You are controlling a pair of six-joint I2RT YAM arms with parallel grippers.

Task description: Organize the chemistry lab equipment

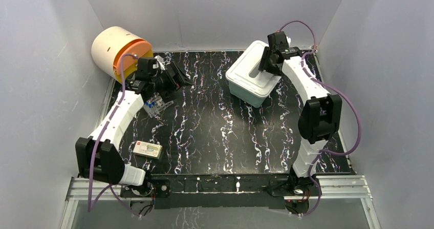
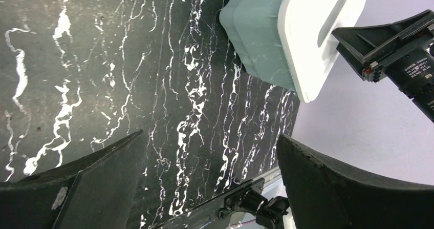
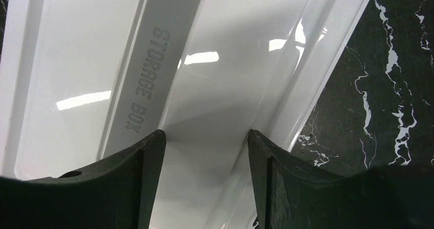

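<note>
Hovering open-jawed over the glossy storage-box lid (image 3: 240, 60), far-right corner, the right gripper (image 3: 207, 137) may skid off; left gripper (image 2: 210, 137) gapes empty near what seems a clear rack (image 1: 156, 106), table's (image 1: 215, 137) left edge.

Live from what is plainly a robotics lab test cell: plain grey panels (image 1: 46, 44) box in a black marbled table (image 1: 220, 131), while a left arm (image 1: 118, 113) and right arm (image 1: 309, 88), trailing purple cables (image 1: 353, 121), sit bolted to an aluminium rail (image 1: 230, 187).
</note>
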